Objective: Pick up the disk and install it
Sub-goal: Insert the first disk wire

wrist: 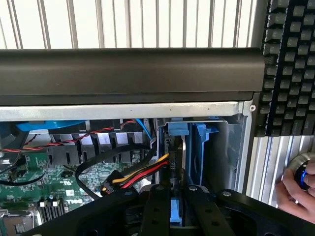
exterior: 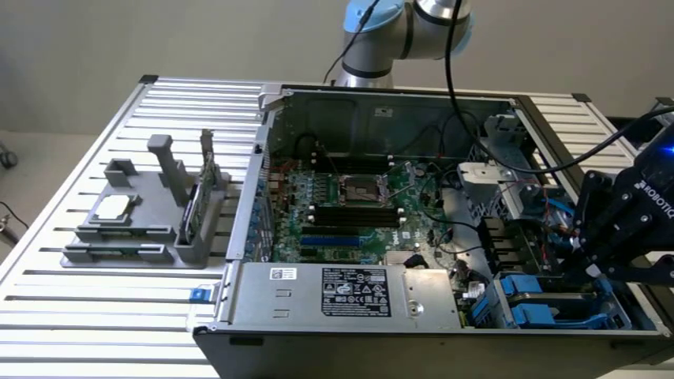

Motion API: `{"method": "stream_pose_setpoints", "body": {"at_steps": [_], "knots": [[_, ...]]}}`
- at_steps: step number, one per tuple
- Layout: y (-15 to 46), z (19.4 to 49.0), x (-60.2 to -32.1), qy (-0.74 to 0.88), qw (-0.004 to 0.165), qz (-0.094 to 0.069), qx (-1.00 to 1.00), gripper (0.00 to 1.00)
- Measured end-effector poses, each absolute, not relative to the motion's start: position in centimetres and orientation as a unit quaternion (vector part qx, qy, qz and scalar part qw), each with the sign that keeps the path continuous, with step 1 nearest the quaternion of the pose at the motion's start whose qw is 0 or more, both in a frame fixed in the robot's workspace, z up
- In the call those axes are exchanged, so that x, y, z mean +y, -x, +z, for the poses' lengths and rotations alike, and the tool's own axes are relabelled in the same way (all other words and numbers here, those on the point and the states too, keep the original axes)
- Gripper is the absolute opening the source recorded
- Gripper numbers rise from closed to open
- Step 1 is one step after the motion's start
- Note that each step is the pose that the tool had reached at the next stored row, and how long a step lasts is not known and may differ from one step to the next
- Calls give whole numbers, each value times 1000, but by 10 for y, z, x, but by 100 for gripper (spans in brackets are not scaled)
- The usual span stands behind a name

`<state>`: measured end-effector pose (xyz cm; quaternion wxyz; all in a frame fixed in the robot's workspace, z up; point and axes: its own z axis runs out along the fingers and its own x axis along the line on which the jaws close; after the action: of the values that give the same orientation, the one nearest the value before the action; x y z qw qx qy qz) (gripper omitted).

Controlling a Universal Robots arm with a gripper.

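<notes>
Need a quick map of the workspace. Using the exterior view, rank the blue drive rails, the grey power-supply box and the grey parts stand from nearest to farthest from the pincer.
1. Blue plastic drive rails, just beside the black pincer, at the case's corner on the exterior view's right.
2. Grey metal power-supply box, along the case's front edge.
3. Grey plastic parts stand, outside the case at the exterior view's left.

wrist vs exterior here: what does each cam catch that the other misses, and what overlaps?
Wrist view alone: a black keyboard beside the case, a person's hand on a round knob, and the red-yellow-black cable bundle seen close up.

Exterior view alone: the arm's base joint, the grey fixture holding a small processor chip, and the power-supply box.

Both: the open computer case, its green motherboard, the blue drive bay rails, and the gripper low over that bay.
</notes>
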<state>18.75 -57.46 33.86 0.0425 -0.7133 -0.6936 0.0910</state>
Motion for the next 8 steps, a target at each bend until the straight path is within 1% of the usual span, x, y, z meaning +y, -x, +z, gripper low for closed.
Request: {"method": "stream_pose_setpoints", "body": {"at_steps": [8], "knots": [[-187, 338, -575, 710, 42, 91, -697, 16]]}}
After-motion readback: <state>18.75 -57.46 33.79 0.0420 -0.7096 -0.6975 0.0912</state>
